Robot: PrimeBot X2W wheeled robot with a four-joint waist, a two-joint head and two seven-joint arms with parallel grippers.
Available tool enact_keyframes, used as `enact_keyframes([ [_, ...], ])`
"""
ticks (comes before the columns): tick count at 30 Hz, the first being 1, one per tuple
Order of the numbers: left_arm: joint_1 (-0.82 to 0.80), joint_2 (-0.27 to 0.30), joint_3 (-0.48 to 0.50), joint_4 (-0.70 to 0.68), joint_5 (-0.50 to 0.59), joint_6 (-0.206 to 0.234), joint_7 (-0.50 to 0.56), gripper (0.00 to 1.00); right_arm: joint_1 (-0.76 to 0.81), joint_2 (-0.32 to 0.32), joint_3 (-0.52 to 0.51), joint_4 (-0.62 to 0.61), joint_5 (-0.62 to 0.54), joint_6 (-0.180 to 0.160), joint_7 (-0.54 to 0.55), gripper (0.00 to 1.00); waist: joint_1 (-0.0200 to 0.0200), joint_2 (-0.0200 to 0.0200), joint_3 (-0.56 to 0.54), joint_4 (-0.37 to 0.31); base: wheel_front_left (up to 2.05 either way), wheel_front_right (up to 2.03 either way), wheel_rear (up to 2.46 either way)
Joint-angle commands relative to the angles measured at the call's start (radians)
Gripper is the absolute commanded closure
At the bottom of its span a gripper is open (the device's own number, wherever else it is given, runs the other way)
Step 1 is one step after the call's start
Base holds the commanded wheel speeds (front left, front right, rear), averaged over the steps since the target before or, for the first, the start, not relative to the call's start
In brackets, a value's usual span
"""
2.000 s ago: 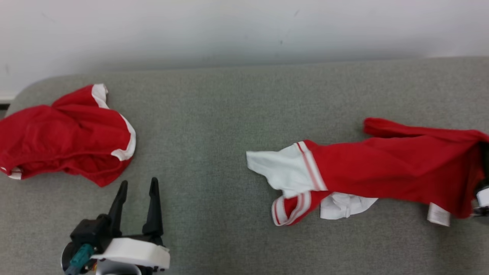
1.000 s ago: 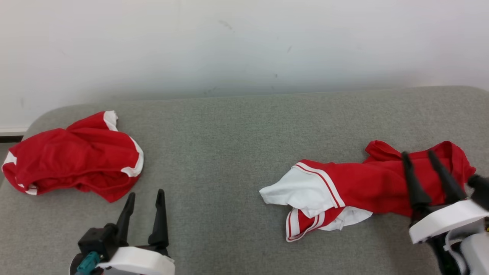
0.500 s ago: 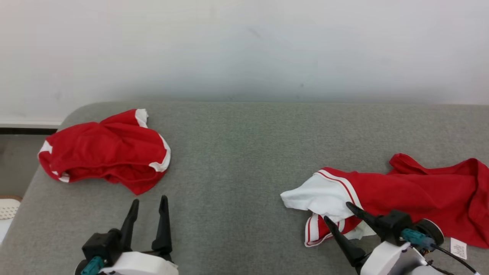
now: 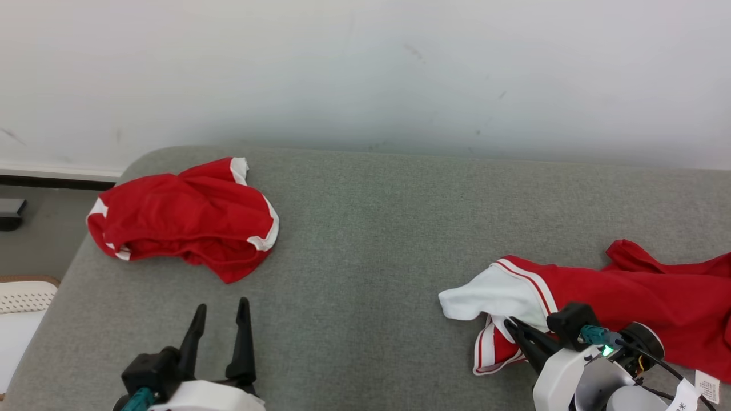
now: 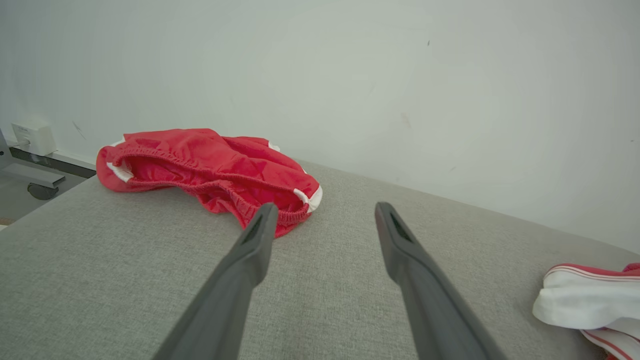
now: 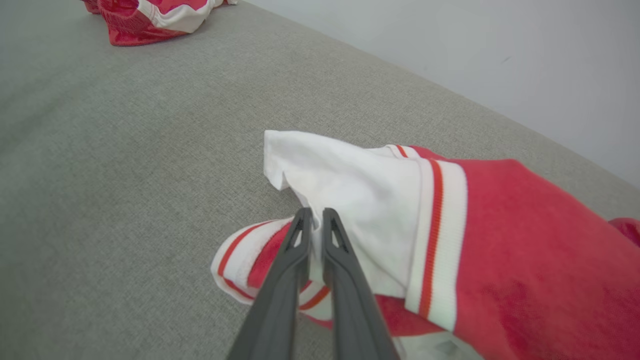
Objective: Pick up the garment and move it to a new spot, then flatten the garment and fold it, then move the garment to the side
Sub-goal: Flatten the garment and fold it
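Grey padded surface [image 4: 371, 228] against a pale wall [image 4: 365, 68]. The garment [image 4: 617, 291], red with a white striped-trim sleeve end, lies crumpled at the right near edge and trails off to the right. Right tool [image 4: 514, 328] has its fingers pressed almost together, pinching the white cloth at the sleeve fold, seen close in the right wrist view. Probably gripped there because that loose edge stands proud of the heap and gives a clean hold for lifting. Left tool [image 4: 221, 305] is spread wide and holds nothing. It hovers low at the left near edge, likely waiting for a second corner. Red shorts [image 4: 183, 220] with white trim are bunched at the far left, well apart from the garment. Count: two cloth items, two tools, one white care label [image 4: 708, 387].
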Motion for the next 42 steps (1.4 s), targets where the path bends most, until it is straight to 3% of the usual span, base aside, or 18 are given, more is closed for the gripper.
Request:
enact_keyframes([
  [1,0.01,0.004,0.008,-0.002,-0.007,0.006,-0.001,0.0,0.013,0.003,-0.012,-0.002,-0.01,-0.001,-0.002,1.0,0.0,0.0,0.001,-0.005,0.0,0.0,0.0],
  [7,0.009,0.003,0.016,-0.001,0.0,0.004,-0.001,0.0,0.022,0.03,-0.061,-0.046,0.026,-0.001,-0.021,1.0,0.0,0.0,0.001,-0.034,0.0,0.0,0.0],
  [12,0.015,0.004,0.014,0.002,0.004,0.006,-0.001,0.0,0.057,0.026,-0.087,-0.156,0.185,-0.001,0.009,1.0,0.0,0.0,-0.006,-0.067,0.0,0.0,0.0],
  [20,0.019,0.004,0.03,0.003,0.012,-0.001,-0.001,0.0,0.192,-0.15,-0.077,-0.414,0.467,-0.001,0.211,1.0,0.0,0.0,-0.003,-0.122,0.0,0.0,0.0],
  [27,0.005,0.003,0.038,0.003,0.023,-0.009,-0.001,0.0,0.371,-0.295,-0.124,-0.478,0.57,-0.001,0.408,1.0,0.0,0.0,0.023,-0.152,0.0,0.0,0.0],
  [31,-0.003,0.004,0.035,0.005,0.026,-0.01,-0.001,0.0,0.416,-0.306,-0.152,-0.466,0.574,-0.001,0.458,1.0,0.0,0.0,0.037,-0.157,0.0,0.0,0.0],
  [34,-0.011,0.004,0.031,0.012,0.024,-0.01,-0.001,0.0,0.43,-0.276,-0.174,-0.439,0.538,-0.001,0.467,1.0,0.0,0.0,0.047,-0.158,0.0,0.0,0.0],
  [35,-0.014,0.004,0.029,0.014,0.023,-0.01,-0.001,0.0,0.425,-0.264,-0.181,-0.426,0.519,-0.001,0.462,0.66,0.0,0.0,0.05,-0.158,0.0,0.0,0.0],
  [36,-0.018,0.004,0.028,0.016,0.022,-0.011,-0.001,0.0,0.417,-0.25,-0.186,-0.414,0.508,-0.001,0.457,0.0,0.0,0.0,0.053,-0.158,0.0,0.0,0.0],
  [42,-0.025,0.004,0.026,0.032,0.028,-0.019,-0.001,0.0,0.385,-0.189,-0.22,-0.429,0.507,-0.001,0.456,0.0,0.0,0.0,0.047,-0.148,0.0,0.0,0.0],
])
